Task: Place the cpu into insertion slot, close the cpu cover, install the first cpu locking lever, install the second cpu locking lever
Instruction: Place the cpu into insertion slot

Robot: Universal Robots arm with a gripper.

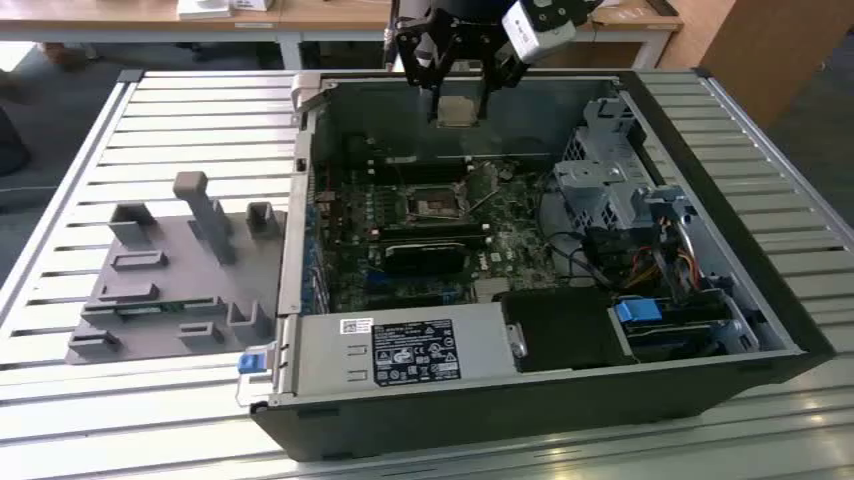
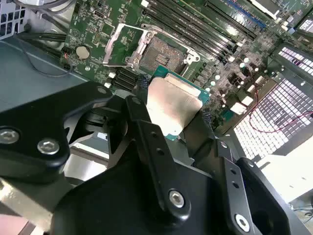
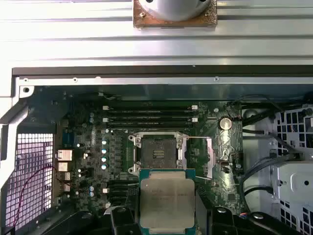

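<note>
- my gripper: matt black links with silvery screw heads.
- cpu, between the fingers: silvery-beige top, green border.
- insertion slot, just beyond the fingertips: dark centre, silvery rim.
- cpu cover, beside that slot: bare silver frame; I see green through its cut-out.
- motherboard, beneath the hand: deep green, speckled with silver dots.
- memory slots, past the socket: long parallel black stripes.
- table, well away from the hand: pale grey, evenly ribbed.
- fixture, out there too: plain mid-grey.

An open computer case lies on a slatted table beside a grey fixture plate.
</note>
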